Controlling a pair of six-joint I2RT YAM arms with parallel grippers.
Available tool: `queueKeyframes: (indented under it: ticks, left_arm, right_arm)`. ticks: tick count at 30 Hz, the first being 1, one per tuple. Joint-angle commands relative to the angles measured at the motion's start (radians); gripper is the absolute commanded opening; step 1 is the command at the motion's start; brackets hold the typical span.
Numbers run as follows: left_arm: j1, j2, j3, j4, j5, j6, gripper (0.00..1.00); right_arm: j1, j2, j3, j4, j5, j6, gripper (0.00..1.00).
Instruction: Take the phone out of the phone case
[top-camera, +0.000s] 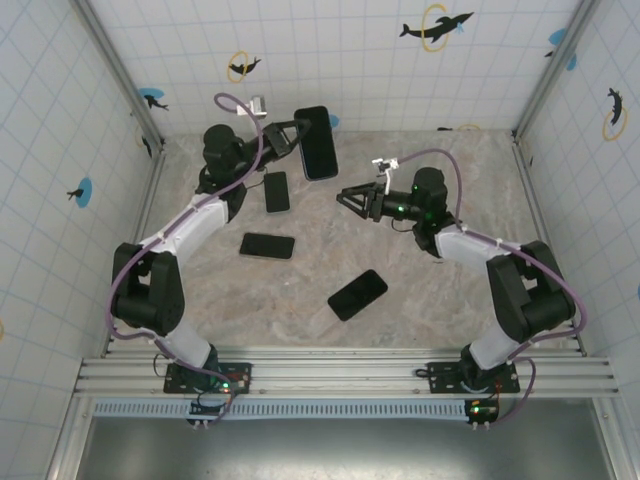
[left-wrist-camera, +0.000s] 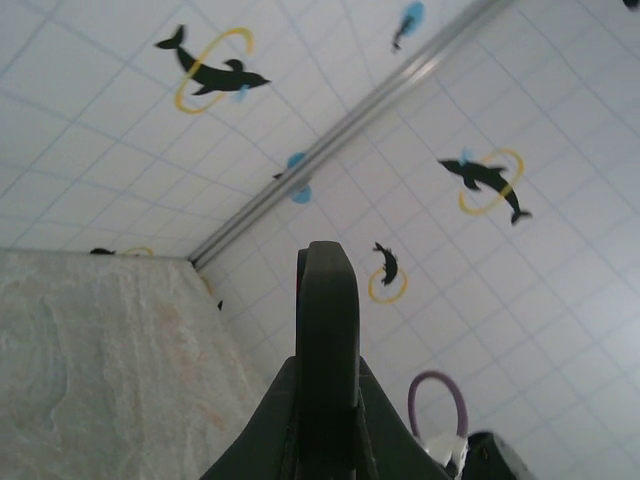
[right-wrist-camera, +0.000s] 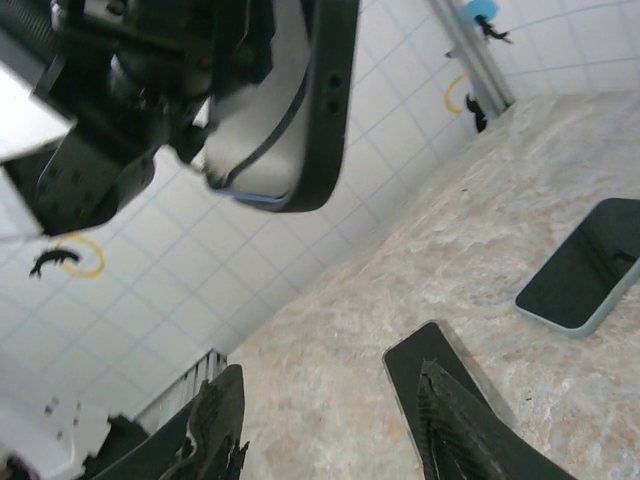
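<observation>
My left gripper (top-camera: 292, 133) holds the black phone case (top-camera: 316, 142) up off the table at the back, jaws shut on its edge. In the left wrist view the case (left-wrist-camera: 327, 300) stands edge-on between the fingers of that gripper (left-wrist-camera: 327, 400). The right wrist view shows the case (right-wrist-camera: 325, 110) from below, with a pale, blue-edged surface inside its black rim that may be the phone; I cannot tell if it is loose. My right gripper (top-camera: 343, 195) hovers open just right of the case, nothing between its fingers (right-wrist-camera: 325, 380).
Three dark phones lie flat on the marble table (top-camera: 440, 290): one below the left gripper (top-camera: 277, 191), one left of centre (top-camera: 267, 245), one near the middle front (top-camera: 357, 294). Two of them show beyond my right fingers (right-wrist-camera: 585, 265) (right-wrist-camera: 425, 355). Tiled walls close in three sides.
</observation>
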Motion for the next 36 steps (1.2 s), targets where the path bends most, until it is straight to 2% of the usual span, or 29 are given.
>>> queueKeyframes:
  ticks: [1,5,9,15,22,29,36]
  left_arm:
    - [0.004,-0.01,0.073,0.094,0.235,0.187,0.0]
    - [0.005,-0.005,0.099,0.088,0.346,0.264,0.0]
    - [0.008,0.023,0.163,0.077,0.421,0.26,0.0]
    - [0.007,0.01,0.174,0.01,0.425,0.33,0.0]
    - [0.008,0.009,0.172,0.016,0.421,0.301,0.0]
    - [0.007,0.006,0.171,0.013,0.431,0.276,0.0]
    - [0.008,0.017,0.181,0.013,0.432,0.249,0.0]
  right_arm:
    - [-0.006,-0.041,0.08,-0.068,-0.14,-0.194,0.49]
    - [-0.005,-0.051,0.11,-0.189,-0.139,-0.41,0.51]
    - [-0.002,-0.033,0.148,-0.235,-0.14,-0.514,0.52]
    - [0.012,0.005,0.212,-0.199,-0.188,-0.515,0.5]
    - [0.032,0.038,0.263,-0.207,-0.215,-0.522,0.41]
    - [0.032,0.057,0.292,-0.224,-0.229,-0.526,0.27]
    - [0.032,0.062,0.309,-0.224,-0.236,-0.528,0.23]
